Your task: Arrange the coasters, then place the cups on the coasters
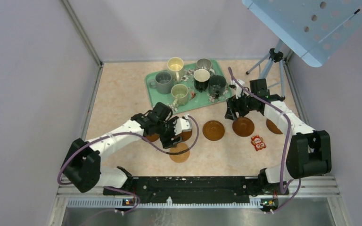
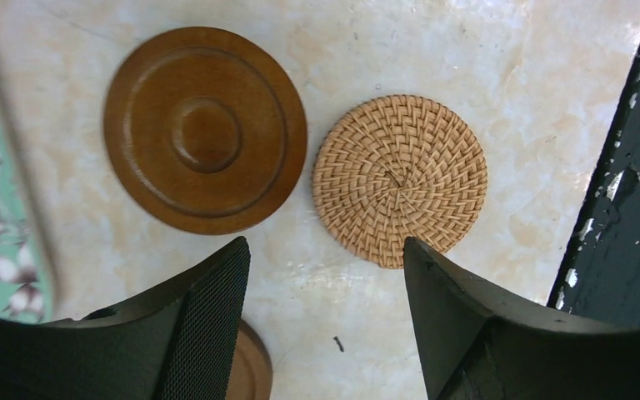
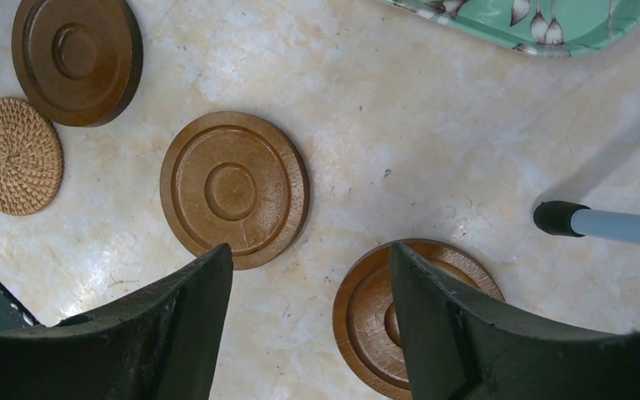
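Top external view: six cups [image 1: 201,79] are seen standing close together on the green tray [image 1: 154,97] at the far side of the table [image 1: 118,94]. The coasters [image 1: 213,130] are laid flat on the table, in a loose row just in front of the tray. The woven tan coaster [image 1: 179,153] is found nearest the arm bases. Two brown ones seem to be partly hidden under the left arm, though that cannot be told for sure. A small red owl trinket [image 1: 258,142] is seen near the right arm.

The left gripper [image 2: 325,321] is held spread wide above the table, and nothing is pinched. Just past its fingers, the woven tan coaster and a dark brown coaster [image 2: 206,129] are seen side by side, close but not touching.

The right gripper [image 3: 310,329] is spread wide too, and nothing is gripped. A ringed brown coaster [image 3: 233,187] is seen just past its tips. Another, the near coaster [image 3: 362,321], is partly covered by one finger. A tripod foot [image 3: 558,218] is seen off to one side.
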Controlling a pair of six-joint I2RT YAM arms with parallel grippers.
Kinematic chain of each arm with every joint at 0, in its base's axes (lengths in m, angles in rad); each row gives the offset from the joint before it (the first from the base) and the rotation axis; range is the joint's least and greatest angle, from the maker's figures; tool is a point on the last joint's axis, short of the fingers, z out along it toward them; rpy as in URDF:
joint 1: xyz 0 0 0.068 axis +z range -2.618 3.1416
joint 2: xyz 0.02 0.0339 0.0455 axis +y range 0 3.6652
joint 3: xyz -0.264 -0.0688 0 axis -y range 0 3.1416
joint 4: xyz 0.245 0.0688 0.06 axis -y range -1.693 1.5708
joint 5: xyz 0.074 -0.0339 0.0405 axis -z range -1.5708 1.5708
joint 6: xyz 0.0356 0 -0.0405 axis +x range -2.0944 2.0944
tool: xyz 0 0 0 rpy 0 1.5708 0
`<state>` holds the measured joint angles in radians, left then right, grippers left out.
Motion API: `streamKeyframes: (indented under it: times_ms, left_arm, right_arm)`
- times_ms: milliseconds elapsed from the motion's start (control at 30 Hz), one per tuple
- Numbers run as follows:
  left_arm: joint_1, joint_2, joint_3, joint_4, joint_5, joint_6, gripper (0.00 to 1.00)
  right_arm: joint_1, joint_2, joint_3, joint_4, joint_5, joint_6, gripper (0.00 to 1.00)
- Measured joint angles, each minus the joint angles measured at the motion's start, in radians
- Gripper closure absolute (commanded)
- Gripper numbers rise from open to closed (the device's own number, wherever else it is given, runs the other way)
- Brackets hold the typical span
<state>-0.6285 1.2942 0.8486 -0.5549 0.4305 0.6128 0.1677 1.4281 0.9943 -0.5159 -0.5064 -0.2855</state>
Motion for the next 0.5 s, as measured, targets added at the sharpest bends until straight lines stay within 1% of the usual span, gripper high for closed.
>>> streamKeyframes:
  times_ms: [100, 267, 367, 500]
  left_arm:
    - [-0.063, 0.067, -0.008, 0.011, -0.046, -0.013, 0.27]
    - [-0.146, 0.092, -0.053, 0.043, -0.121, -0.028, 0.27]
    - [-0.174, 0.114, -0.068, 0.050, -0.152, -0.040, 0.32]
    - [-0.178, 0.169, -0.069, 0.053, -0.190, -0.053, 0.41]
  right_arm:
    - [0.000, 0.000, -0.008, 0.006, 0.001, 0.000, 0.32]
    - [0.000, 0.000, -0.019, 0.007, 0.005, 0.000, 0.32]
    - [0.000, 0.000, -0.019, 0.008, 0.006, 0.000, 0.32]
    - [-0.001, 0.000, -0.019, 0.007, 0.008, 0.000, 0.32]
